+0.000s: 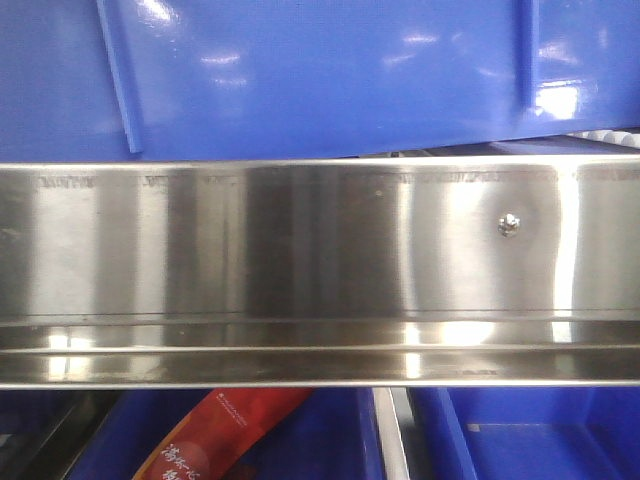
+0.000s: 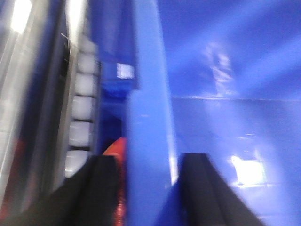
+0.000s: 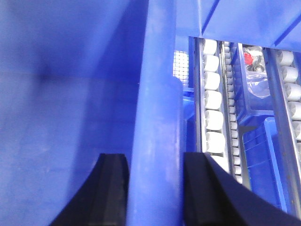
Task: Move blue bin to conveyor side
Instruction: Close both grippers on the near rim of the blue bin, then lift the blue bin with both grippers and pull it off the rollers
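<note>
The blue bin [image 1: 320, 70] fills the top of the front view, slightly tilted, just above a steel rail. My left gripper [image 2: 151, 188] straddles the bin's thick rim [image 2: 150, 117], one black finger [image 2: 101, 188] outside the wall and the other inside, closed on it; this view is blurred. My right gripper [image 3: 157, 188] straddles the rim [image 3: 157, 117] on the other side, with its fingers [image 3: 113, 188] pressed against both faces. The bin's smooth inside wall [image 3: 61, 94] shows beside it. The grey-green conveyor belt is out of view.
A shiny stainless-steel rail [image 1: 300, 260] with a screw [image 1: 509, 225] crosses the front view. Below it are other blue bins [image 1: 540, 440] and a red packet [image 1: 215, 440]. White roller tracks [image 3: 211, 108] and smaller blue bins with bagged parts [image 3: 256, 80] lie beside the right gripper.
</note>
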